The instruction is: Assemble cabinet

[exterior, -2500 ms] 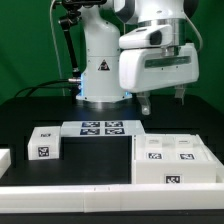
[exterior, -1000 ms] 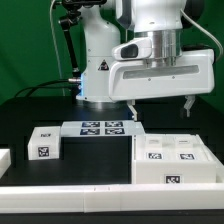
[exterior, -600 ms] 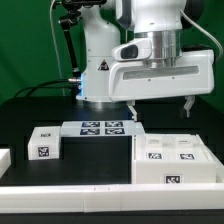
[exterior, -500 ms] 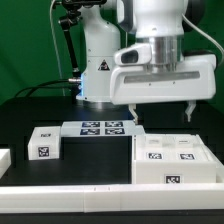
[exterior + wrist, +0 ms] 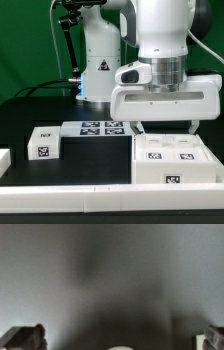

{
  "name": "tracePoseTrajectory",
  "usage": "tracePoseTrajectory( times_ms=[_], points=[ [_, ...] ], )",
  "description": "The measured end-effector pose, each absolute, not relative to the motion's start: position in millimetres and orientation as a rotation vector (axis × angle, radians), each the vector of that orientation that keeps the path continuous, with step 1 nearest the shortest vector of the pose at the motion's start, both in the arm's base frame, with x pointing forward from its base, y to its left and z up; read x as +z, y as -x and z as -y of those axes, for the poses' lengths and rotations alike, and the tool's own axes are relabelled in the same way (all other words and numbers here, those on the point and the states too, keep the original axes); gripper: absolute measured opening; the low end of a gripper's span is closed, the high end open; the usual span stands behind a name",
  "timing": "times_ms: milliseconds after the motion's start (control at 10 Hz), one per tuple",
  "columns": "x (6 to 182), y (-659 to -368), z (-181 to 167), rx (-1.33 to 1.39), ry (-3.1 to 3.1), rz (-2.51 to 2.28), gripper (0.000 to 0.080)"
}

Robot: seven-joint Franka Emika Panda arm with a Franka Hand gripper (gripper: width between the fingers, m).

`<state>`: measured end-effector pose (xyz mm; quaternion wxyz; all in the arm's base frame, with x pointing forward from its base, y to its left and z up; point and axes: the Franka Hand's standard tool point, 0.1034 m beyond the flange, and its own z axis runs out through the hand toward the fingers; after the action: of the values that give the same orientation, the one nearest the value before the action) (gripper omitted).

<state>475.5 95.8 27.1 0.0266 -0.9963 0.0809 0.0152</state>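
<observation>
The cabinet [image 5: 172, 162] sits on the table [image 5: 95, 162] at the exterior view's right, just behind the border rail [image 5: 90, 198] that runs along the front; the gripper [image 5: 165, 127] hangs over the cabinet's rear edge, fingers set wide apart; the marker board [image 5: 100, 127] lies flat behind and to the left of the cabinet, in front of the robot base [image 5: 100, 75]; a smaller piece [image 5: 45, 144] rests at the board's left end, well apart from the cabinet; another piece [image 5: 3, 160] pokes in at the far left edge.

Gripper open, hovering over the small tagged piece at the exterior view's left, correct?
No. The exterior view shows the open gripper over the large cabinet box at that view's right, not the small tagged piece.
</observation>
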Motion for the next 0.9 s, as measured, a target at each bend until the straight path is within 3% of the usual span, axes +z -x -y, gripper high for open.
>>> tracePoseTrajectory(
  times_ms=[500,900],
  points=[
    [26.1,-475,-96,0.050,3.078,-0.247,0.0796],
    [13.5,-475,-87,0.050,3.082,-0.272,0.0796]
  ],
)
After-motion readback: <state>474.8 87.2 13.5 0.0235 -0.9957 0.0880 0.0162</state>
